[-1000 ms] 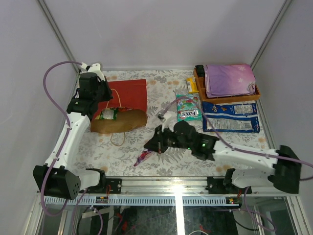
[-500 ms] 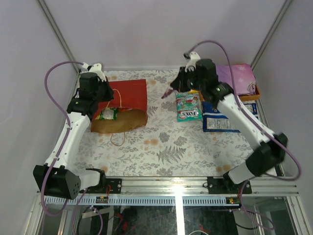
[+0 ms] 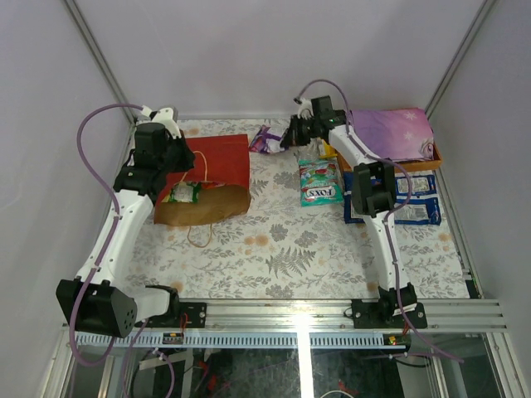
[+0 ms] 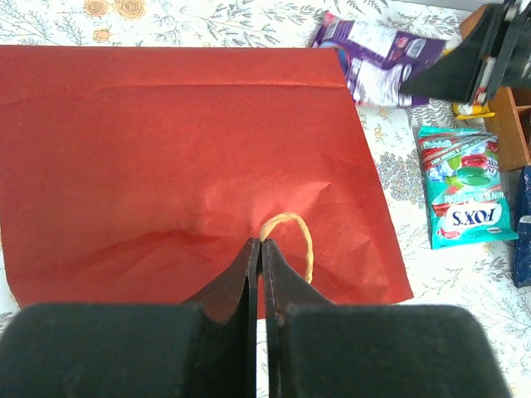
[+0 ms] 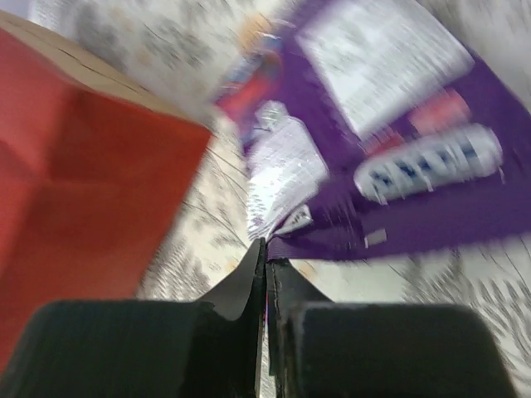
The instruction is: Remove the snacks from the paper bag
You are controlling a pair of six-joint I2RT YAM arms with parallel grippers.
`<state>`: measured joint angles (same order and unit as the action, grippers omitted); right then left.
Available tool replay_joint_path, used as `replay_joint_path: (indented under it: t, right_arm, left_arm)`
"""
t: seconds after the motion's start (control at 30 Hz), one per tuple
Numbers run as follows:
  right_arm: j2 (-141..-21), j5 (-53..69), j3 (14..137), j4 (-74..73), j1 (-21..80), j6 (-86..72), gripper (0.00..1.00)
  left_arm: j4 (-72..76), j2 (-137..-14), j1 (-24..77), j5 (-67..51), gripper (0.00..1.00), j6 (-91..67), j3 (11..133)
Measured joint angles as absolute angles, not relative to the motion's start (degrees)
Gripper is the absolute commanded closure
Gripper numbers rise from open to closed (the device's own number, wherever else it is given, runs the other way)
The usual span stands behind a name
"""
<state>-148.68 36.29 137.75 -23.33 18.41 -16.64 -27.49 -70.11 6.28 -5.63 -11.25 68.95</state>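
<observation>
- Two arms show whole only from above. The left one bends over the paper bag [image 3: 224,157] at the left of the table. The right one reaches to the far edge, beside a wooden tray [image 3: 438,157].
- Only the overhead view looks into the bag's brown mouth, where a green packet [image 3: 182,193] lies. It also shows a purple cloth [image 3: 390,133] in the tray and blue-and-white packs [image 3: 415,203] in front of it, partly hidden by the right arm.
- The left wrist view shows the left gripper [image 4: 261,247] with its jaws pressed together. Its tips sit at the thin loop handle [image 4: 294,236] on the bag's red face; I cannot tell whether the handle is pinched.
- The right wrist view is blurred. In it the right gripper [image 5: 265,245] is clamped on the edge of a purple packet [image 5: 415,207], just beside the bag's red corner.
- A teal FOX'S packet [image 3: 319,182] lies flat between bag and tray, apart from both.
- The surface is a pale flowered table cover [image 3: 282,240], with plain white walls on three sides.
- The bag lies on its side, red outside and brown inside, its mouth toward the arm bases. A second handle loop [image 3: 197,236] rests on the cover.
</observation>
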Motion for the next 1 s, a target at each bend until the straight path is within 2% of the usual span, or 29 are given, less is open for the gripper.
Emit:
replay_joint_path:
  t: [0.1,0.17,0.57,0.6,0.63,0.67,0.7,0.77,0.8,0.97,1.0]
  right_arm:
    - [-147.81,38.81,128.57,-21.50,15.68,-17.10,1.00]
    - [-147.81,39.81,127.42,-22.50,14.37,-16.84,1.00]
    - [-147.06,39.79,136.86,-28.03,13.91,-15.25,1.00]
    - [-147.06,39.48,136.99,-28.08,13.69,-15.22,0.97]
    - [-147.06,38.96,136.99,-28.21,13.43,-15.18,0.81]
    - [-147.06,38.15,136.99,-28.58,13.15,-15.11,0.54]
    - [-147.06,37.26,136.99,-29.30,12.84,-15.05,0.33]
    - [-147.06,35.00,137.01,-30.72,12.27,-14.92,0.04]
    - [-147.06,33.52,137.05,-31.44,12.10,-14.31,0.00]
    - [-145.49,23.97,136.49,-34.65,11.60,-11.40,0.01]
    - [-144.29,21.30,135.81,-35.05,11.77,-10.72,0.05]
  left_arm:
    - [-27.49,-70.11,6.22,-6.07,1.00,-11.25,68.95]
    - [-27.49,-70.11,6.09,-6.33,1.00,-11.25,68.95]
    - [-27.49,-70.13,5.93,-6.50,1.00,-11.25,68.95]
    - [-27.49,-70.17,5.93,-6.50,1.00,-11.25,68.95]
    - [-27.49,-70.24,5.93,-6.52,1.00,-11.25,68.95]
    - [-27.49,-70.30,5.93,-6.52,1.00,-11.25,68.95]
    - [-27.49,-70.41,5.91,-6.52,1.00,-11.25,68.95]
    - [-27.49,-70.63,5.89,-6.52,1.00,-11.25,68.95]
    - [-27.49,-70.70,5.87,-6.52,1.00,-11.25,68.95]
    - [-27.49,-70.78,5.87,-6.52,1.00,-11.25,68.95]
    - [-27.49,-70.78,5.87,-6.52,1.00,-11.25,68.95]
